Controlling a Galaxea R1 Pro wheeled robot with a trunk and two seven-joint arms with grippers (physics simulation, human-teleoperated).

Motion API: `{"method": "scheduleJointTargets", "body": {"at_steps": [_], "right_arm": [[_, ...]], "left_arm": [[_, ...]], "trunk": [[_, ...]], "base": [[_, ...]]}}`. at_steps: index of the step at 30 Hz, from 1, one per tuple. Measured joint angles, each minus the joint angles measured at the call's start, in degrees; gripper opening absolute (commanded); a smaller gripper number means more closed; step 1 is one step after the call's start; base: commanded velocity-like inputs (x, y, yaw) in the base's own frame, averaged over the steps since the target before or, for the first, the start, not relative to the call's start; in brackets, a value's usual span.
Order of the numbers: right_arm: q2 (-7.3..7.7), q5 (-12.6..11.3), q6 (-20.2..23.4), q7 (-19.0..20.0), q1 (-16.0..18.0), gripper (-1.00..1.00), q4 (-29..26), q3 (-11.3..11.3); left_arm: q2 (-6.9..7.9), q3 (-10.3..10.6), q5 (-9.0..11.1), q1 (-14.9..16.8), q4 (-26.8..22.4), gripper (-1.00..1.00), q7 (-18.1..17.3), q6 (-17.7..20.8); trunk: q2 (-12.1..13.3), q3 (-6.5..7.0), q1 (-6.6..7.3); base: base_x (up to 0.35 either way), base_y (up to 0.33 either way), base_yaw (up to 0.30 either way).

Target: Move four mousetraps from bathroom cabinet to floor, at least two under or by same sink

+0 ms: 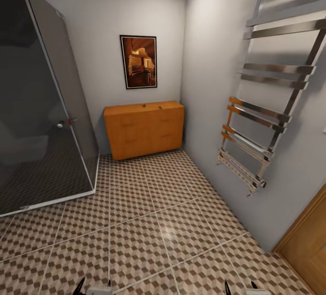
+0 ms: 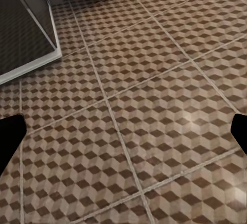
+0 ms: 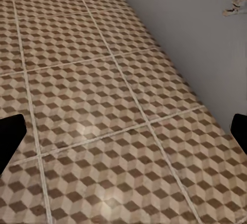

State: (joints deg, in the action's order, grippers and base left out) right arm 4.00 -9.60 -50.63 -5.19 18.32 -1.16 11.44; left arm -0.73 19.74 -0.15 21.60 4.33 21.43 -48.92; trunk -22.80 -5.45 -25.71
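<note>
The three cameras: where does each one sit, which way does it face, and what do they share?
Head view: high on the robot, facing forward and down at the cabinet; left gripper and right gripper tips at the bottom edge.
Left wrist view: over the bathroom floor, dark fingertips at both sides.
Right wrist view: over floor beside the grey wall, fingertips too.
Shared: the tiled floor.

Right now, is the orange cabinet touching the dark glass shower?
Apart. The head view shows a strip of gray wall and tiled floor between the cabinet and the shower.
</note>
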Motion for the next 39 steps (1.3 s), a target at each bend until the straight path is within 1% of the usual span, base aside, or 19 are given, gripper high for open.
{"method": "scheduleJointTargets", "body": {"at_steps": [39], "right_arm": [[0.04, 0.00, -0.06, 0.00, 0.00, 1.00, 0.00, 0.02]], "left_arm": [[-0.01, 0.00, 0.00, 0.00, -0.01, 1.00, 0.00, -0.01]], "trunk": [[0.00, 0.00, 0.00]], "base": [[0.330, 0.001, 0.000]]}}
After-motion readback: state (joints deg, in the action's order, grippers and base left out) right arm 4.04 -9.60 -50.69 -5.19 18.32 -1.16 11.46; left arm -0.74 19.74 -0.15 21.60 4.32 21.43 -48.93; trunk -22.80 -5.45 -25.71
